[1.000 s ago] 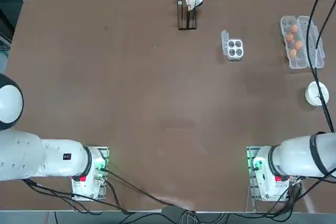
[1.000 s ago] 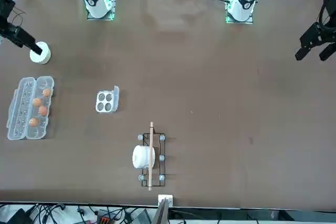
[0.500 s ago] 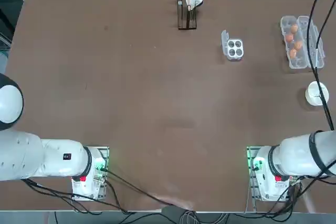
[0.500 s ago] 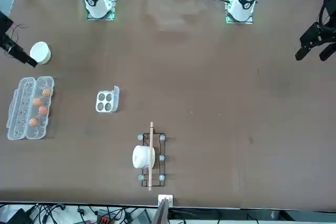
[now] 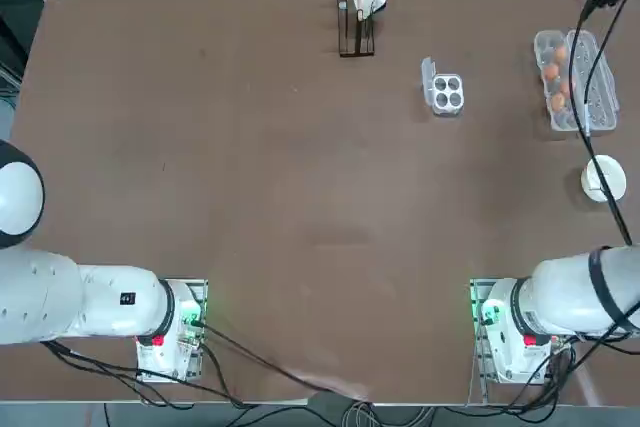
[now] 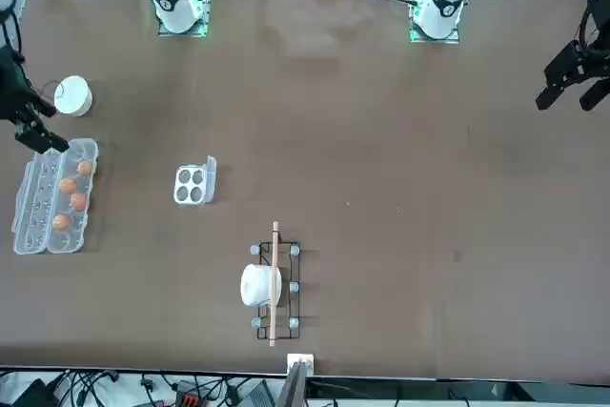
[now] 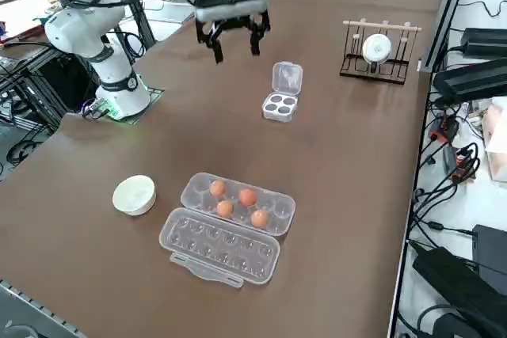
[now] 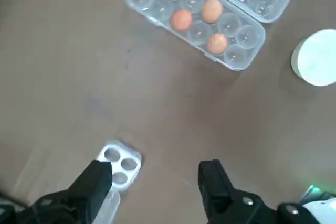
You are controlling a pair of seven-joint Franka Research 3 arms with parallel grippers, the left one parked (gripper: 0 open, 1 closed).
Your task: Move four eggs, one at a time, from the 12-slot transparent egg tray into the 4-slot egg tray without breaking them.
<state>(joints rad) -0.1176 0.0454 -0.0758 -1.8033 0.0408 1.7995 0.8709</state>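
Four eggs (image 7: 234, 200) sit in the 12-slot transparent egg tray (image 7: 238, 203), which I see in the lower middle of the right side view with its clear lid (image 7: 219, 247) folded flat open just beside the cups. The eggs occupy cups near the middle of the tray, two in each row, and I see the other cups bare. In the top view this tray (image 5: 573, 80) lies at the upper right of the table (image 5: 250, 167); in the front view it (image 6: 52, 195) lies at the far left.

The 4-slot egg tray (image 7: 280, 105) stands well apart from the long tray, in the upper middle of the right side view. Its four cups hold nothing and its hinged lid (image 7: 287, 78) stands tilted up behind them. In the wrist view I see it (image 8: 120, 163) close to one finger, partly cut off by it.

A white round bowl (image 7: 134, 195) rests near the long tray, at lower left in the right side view; I cannot tell whether anything is in it.

The right gripper (image 7: 235, 42) hangs above the table at the upper middle of the right side view, near the small tray and well apart from the eggs. Its fingers (image 8: 97, 179) are spread wide, with nothing between them.

A wire rack (image 7: 379, 49) with a white cup on it stands at the upper right of that view.
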